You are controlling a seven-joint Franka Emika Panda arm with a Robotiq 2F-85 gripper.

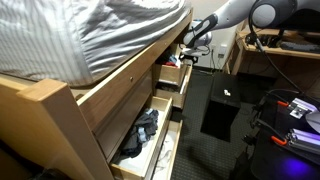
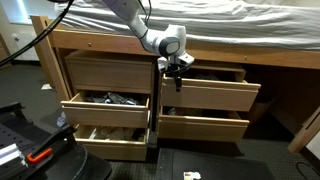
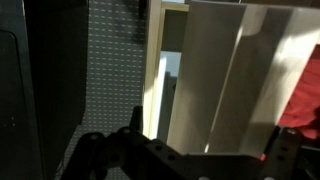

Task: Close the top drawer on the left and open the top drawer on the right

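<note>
Wooden right top drawer (image 2: pixel 210 95) partly out, gripper (image 2: pixel 176 82) at its left corner, jaws fully open; left top drawer (image 2: pixel 105 101) shut.

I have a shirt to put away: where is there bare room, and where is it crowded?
Bare: the dark floor between the right-hand drawer stack and the black box. Crowded: the open left drawer, holding dark clothes. The gripper stands at the top right drawer edge, narrowing hand passage there.
</note>
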